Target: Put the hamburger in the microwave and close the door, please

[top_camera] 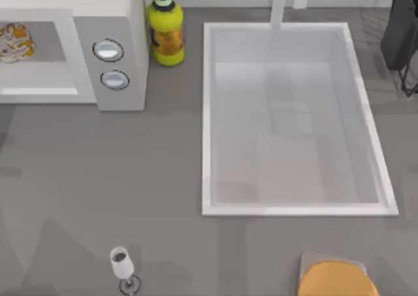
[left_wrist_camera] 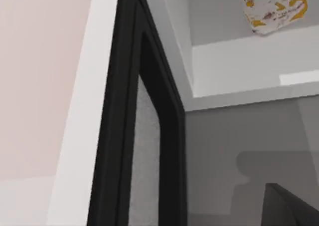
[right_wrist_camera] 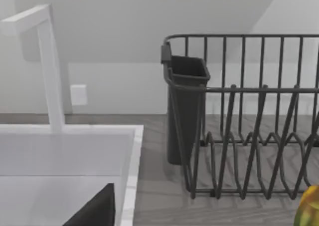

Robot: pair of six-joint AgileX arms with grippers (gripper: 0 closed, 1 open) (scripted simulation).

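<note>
The microwave [top_camera: 121,21] stands at the table's back left, its two silver dials facing the front. The hamburger [top_camera: 14,41], a white-wrapped lump with orange patches, lies inside the grey cavity. In the left wrist view the hamburger [left_wrist_camera: 274,9] sits deep in the cavity. The door [left_wrist_camera: 144,151] stands open close to the camera, seen nearly edge-on, with a dark inner frame and a speckled window. A dark corner of my left gripper [left_wrist_camera: 289,208] shows beside the door. A dark part of my right gripper [right_wrist_camera: 94,208] shows over the sink.
A yellow bottle [top_camera: 166,31] with a green cap stands right of the microwave. The white sink [top_camera: 208,119] and faucet [top_camera: 279,5] take up the middle right. A dark dish rack [right_wrist_camera: 249,136] stands at the back right. A wine glass [top_camera: 122,266] and an orange disc [top_camera: 336,279] sit at the front.
</note>
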